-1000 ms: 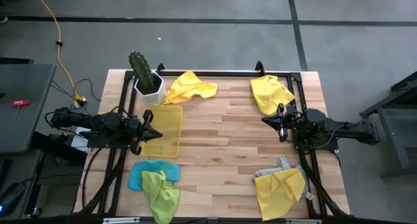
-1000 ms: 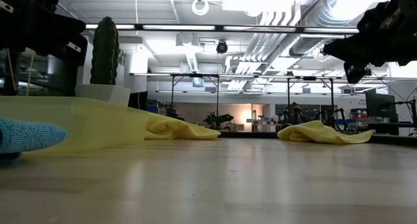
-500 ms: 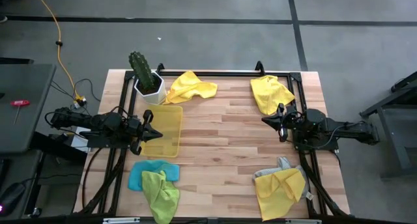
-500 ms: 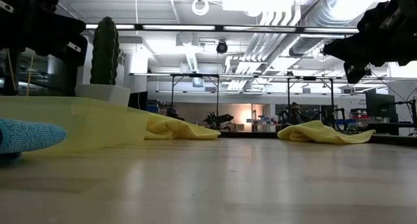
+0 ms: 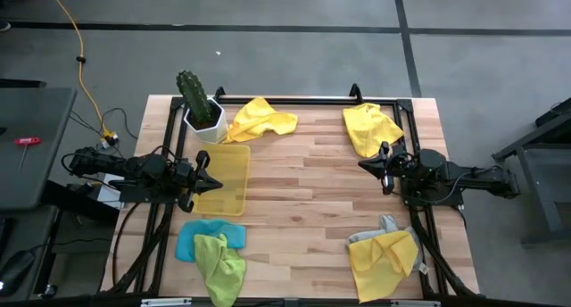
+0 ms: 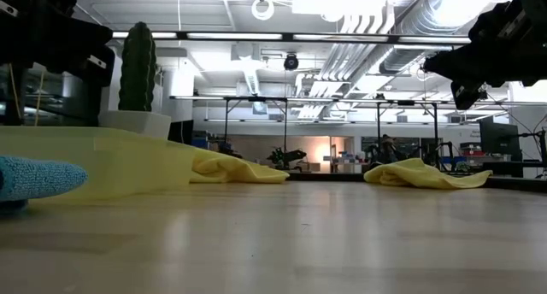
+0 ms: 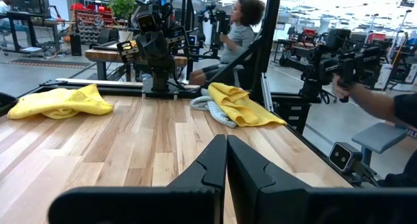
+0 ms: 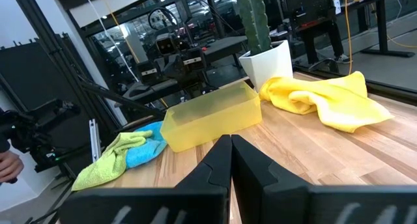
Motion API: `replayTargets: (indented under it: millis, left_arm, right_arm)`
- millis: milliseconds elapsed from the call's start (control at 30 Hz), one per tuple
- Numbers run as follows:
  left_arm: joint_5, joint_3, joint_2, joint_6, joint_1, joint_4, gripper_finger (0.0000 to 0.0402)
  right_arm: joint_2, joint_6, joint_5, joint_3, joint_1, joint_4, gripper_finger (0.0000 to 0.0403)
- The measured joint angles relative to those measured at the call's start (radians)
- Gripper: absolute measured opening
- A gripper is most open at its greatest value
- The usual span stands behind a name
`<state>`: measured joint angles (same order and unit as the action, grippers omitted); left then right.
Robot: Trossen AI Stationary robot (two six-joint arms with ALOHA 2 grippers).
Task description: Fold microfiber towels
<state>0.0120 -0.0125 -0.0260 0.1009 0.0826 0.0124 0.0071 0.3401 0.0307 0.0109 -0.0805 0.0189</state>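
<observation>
No movement anywhere since a second ago: same layout, same arm poses. At the left edge of the surface (image 5: pixel 303 200), left gripper (image 5: pixel 212 177) hovering above the translucent yellow tray (image 5: pixel 227 195), fingers (image 7: pixel 212 165) pressed together on nothing. Behind the tray, a potted cactus (image 5: pixel 198 106), and just beside its white pot, a crumpled yellow towel (image 5: pixel 259 118). In front of the tray, light blue towel (image 5: pixel 198 238) with lime green towel (image 5: pixel 221 264) lying partly over it, both bunched. Middle of the surface bare wood. Further right, second yellow towel (image 5: pixel 370 128) heaped at the far corner, near the right gripper (image 5: pixel 363 166), likewise raised off the wood, fingers (image 8: pixel 218 162) closed tight against each other, empty and pointing toward the centre. At the near right corner, third yellow towel (image 5: pixel 385 256) draped over grey towel (image 5: pixel 384 225), the two touching. Judging from this stillness: folding not yet begun, every towel rumpled and untouched, both arms waiting. Likely first step: parting one pair of fingers and reaching for the nearest cloth, then dragging it to the open middle and spreading it flat before any fold. Overlapping pairs a likely risk: two cloths lifted at once instead of one.
</observation>
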Motion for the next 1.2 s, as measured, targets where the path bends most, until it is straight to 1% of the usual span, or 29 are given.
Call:
replayTargets:
  millis: [100,167,233,300,333,400,433,500,600,667,733,800,867,933,1067,1133,1200]
  left_arm:
    - [0.001,0.0,0.0,0.0,0.0,0.002,0.0003]
    - [0.015,0.0,0.0,0.0,0.0,0.023,0.0003]
    - [0.086,0.0,0.0,0.005,0.001,0.076,0.0003]
    - [0.17,0.0,-0.012,0.019,0.0,0.168,0.0003]
    - [0.188,0.0,-0.024,0.011,-0.001,0.211,0.0003]
    - [0.186,-0.005,-0.057,-0.013,0.0,0.268,0.0003]
    - [0.185,-0.018,-0.082,-0.02,0.0,0.275,0.0003]
    - [0.208,-0.059,-0.144,-0.018,-0.006,0.273,0.0003]
    - [0.246,-0.143,-0.28,-0.011,-0.033,0.267,0.0003]
    - [0.247,-0.219,-0.388,-0.019,-0.06,0.253,0.0003]
    - [0.247,-0.302,-0.492,-0.032,-0.092,0.192,0.0003]
    - [0.237,-0.379,-0.592,-0.042,-0.128,0.135,0.0003]
    - [0.215,-0.435,-0.68,-0.052,-0.156,0.105,0.0003]
    - [0.195,-0.473,-0.747,-0.053,-0.18,0.106,0.0003]
    - [0.164,-0.502,-0.837,-0.052,-0.215,0.115,0.0003]
    - [0.154,-0.502,-0.86,-0.05,-0.223,0.119,0.0003]
    - [0.153,-0.502,-0.872,-0.042,-0.227,0.118,0.0003]
  right_arm:
    - [0.0,0.0,0.006,0.0,0.0,0.021,0.0]
    - [0.002,-0.006,0.044,0.0,0.0,0.069,0.0]
    - [0.003,-0.032,0.113,0.0,0.0,0.18,0.0]
    - [0.018,-0.075,0.137,0.0,0.0,0.321,0.0]
    - [0.031,-0.105,0.133,0.0,0.0,0.385,0.0]
    - [0.067,-0.161,0.121,0.004,0.0,0.482,0.0]
    - [0.09,-0.181,0.135,0.019,0.0,0.484,0.0]
    - [0.144,-0.191,0.237,0.067,0.0,0.416,0.0001]
    - [0.257,-0.186,0.42,0.169,-0.02,0.22,0.0015]
    - [0.343,-0.16,0.518,0.244,-0.05,0.077,0.0034]
    - [0.434,-0.113,0.596,0.315,-0.092,-0.063,0.006]
    - [0.52,-0.027,0.652,0.375,-0.144,-0.203,0.0091]
    - [0.601,0.05,0.664,0.417,-0.205,-0.315,0.0123]
    - [0.674,0.117,0.63,0.437,-0.272,-0.374,0.0154]
    - [0.804,0.172,0.463,0.443,-0.417,-0.369,0.0201]
    - [0.868,0.179,0.409,0.443,-0.49,-0.352,0.0214]
    - [0.922,0.18,0.377,0.443,-0.556,-0.332,0.0219]
